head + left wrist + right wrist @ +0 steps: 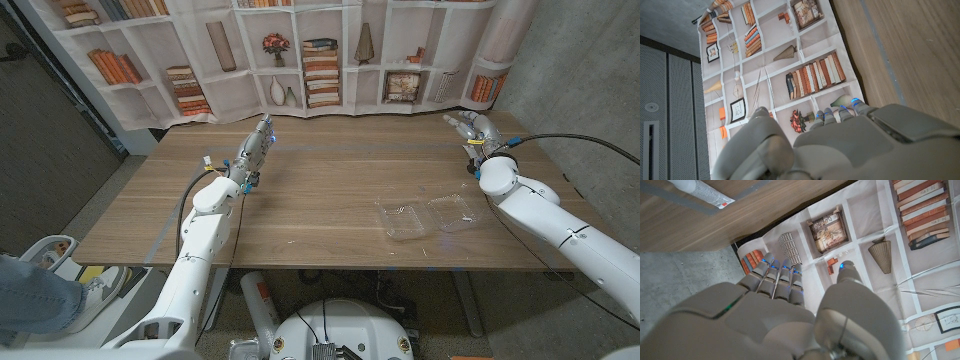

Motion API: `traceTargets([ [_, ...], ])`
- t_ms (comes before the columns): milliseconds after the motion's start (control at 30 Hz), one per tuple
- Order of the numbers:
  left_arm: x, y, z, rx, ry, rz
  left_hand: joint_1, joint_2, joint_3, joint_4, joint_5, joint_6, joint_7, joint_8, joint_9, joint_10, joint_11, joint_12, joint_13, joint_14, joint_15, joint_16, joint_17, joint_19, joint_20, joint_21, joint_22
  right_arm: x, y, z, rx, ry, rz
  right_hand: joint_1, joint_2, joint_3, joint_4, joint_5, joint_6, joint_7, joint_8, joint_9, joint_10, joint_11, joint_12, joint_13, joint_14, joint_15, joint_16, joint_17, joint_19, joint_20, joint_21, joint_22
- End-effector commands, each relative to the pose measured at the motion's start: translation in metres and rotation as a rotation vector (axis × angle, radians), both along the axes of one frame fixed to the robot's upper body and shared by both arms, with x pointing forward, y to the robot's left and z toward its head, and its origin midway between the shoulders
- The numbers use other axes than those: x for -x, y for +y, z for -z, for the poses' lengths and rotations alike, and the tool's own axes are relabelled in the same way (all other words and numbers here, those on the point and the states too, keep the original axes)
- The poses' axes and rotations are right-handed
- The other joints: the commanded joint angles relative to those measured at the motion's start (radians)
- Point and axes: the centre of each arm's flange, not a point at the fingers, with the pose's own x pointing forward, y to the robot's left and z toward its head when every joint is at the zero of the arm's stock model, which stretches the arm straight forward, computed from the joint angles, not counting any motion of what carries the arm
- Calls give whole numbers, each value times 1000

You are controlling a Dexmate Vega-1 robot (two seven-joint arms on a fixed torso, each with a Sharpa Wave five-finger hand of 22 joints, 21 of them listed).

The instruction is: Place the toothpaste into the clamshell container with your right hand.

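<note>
A clear clamshell container (428, 216) lies open on the wooden table (320, 190), near the front edge on the right side. A white toothpaste tube (701, 191) with a printed label lies on the wood in the right wrist view, apart from my right hand (790, 322). My right hand (474, 130) is raised near the table's far right corner, fingers apart and holding nothing. Its distance behind the container is about a hand's length. My left hand (254, 148) hovers over the far left part of the table, with nothing in its straight fingers (840, 112).
A bookshelf-printed backdrop (300, 55) hangs right behind the table's far edge. A grey concrete wall (580, 70) stands at the right. A black cable (575, 140) arcs over my right arm. A person's jeans-clad leg (30, 295) is at the bottom left.
</note>
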Motion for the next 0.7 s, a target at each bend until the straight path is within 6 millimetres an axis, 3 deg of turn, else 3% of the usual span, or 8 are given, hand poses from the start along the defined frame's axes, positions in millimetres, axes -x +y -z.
traceTargets([
  [33, 1, -2, 1, 4, -1, -1, 12, 0, -4, 1, -1, 4, -4, -1, 5, -8, 1, -1, 4, -21, 3, 0, 4, -67, -42, -3, 5, 1, -5, 0, 34, 20, 57, 6, 0, 2, -5, -2, 7, -5, -4, 3, 16, 1, 3, 3, 16, 3, 11, 3, 10, 3, -6, 4],
  [267, 3, -1, 3, 2, 1, -2, 12, 0, -5, 1, -1, 8, -1, 0, 5, -3, 12, 1, 4, -21, 5, 0, 4, -65, -42, -5, 5, 1, -7, 1, 47, 32, 91, 8, 3, 4, -6, -2, 14, -6, -2, 3, 28, 3, 6, 3, 27, -1, 13, 4, 19, 3, -7, 4],
  [700, 8, 0, 4, 2, -8, -10, 13, 1, -7, 1, -2, 11, 0, 0, 5, -2, 4, 2, 4, -21, 4, 0, 4, -63, -42, -7, 5, -4, -10, 2, 83, 51, 162, 17, 6, 6, -10, -4, 50, -15, 7, 3, 67, 5, 15, 3, 65, 6, 20, 4, 51, 10, -9, 4],
])
